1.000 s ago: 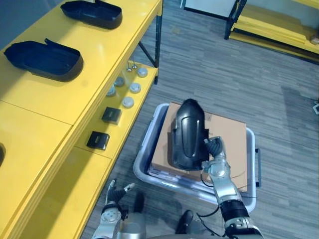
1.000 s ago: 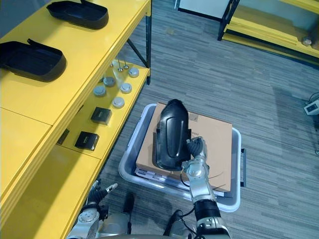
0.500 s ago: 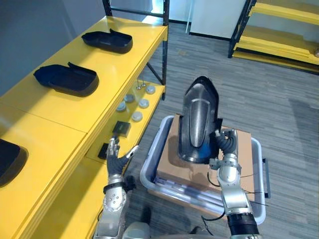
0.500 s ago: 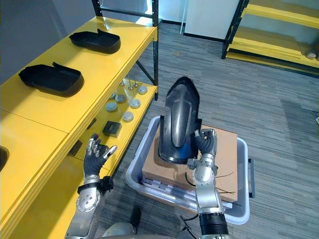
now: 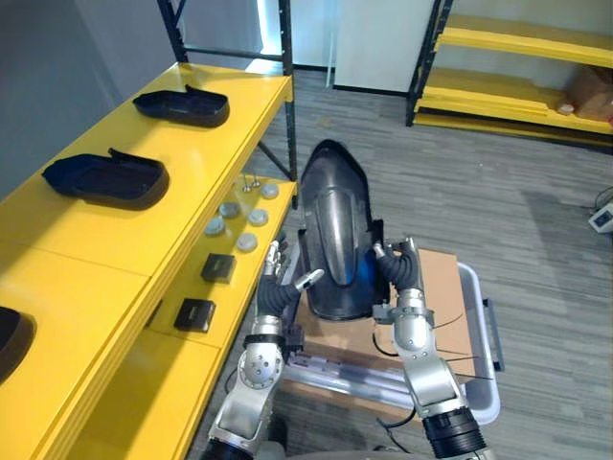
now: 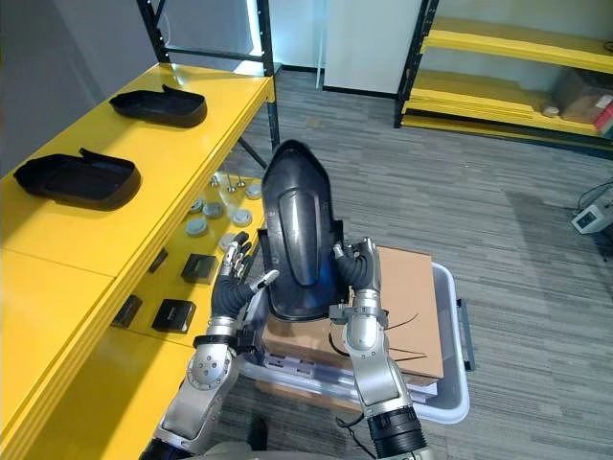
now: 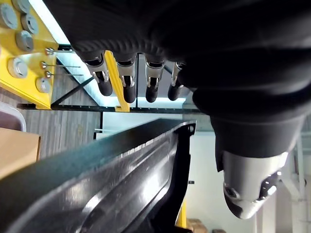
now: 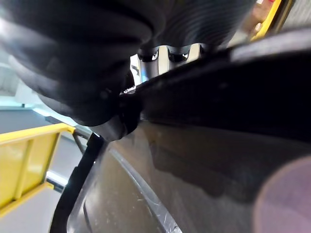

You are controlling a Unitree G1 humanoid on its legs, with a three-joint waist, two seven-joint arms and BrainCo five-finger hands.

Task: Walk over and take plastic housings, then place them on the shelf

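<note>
A long black plastic housing (image 5: 333, 230) stands upright above the cardboard box (image 5: 447, 287), rounded end up. My right hand (image 5: 400, 286) is shut on its lower right edge; the right wrist view shows the glossy shell (image 8: 218, 145) close against that hand (image 8: 97, 63). At the housing's lower left edge is my left hand (image 5: 276, 292), its fingers straight and its thumb clear of the rim. In the left wrist view the housing's rim (image 7: 97, 184) runs between the straight fingers (image 7: 129, 80) and the thumb. On the yellow shelf top (image 5: 144, 230) lie two more housings (image 5: 105, 178) (image 5: 182, 105), open side up.
The box sits in a pale plastic bin (image 5: 485, 326) on the grey floor. A third dark housing (image 5: 10, 337) shows at the shelf's near left. The lower shelf carries small black boxes (image 5: 217, 267) and round silver parts (image 5: 230, 216). More yellow racks (image 5: 517, 38) stand behind.
My left hand has come across from beside the shelf to the housing's left edge. The right hand has lifted the housing higher over the box. The camera has shifted.
</note>
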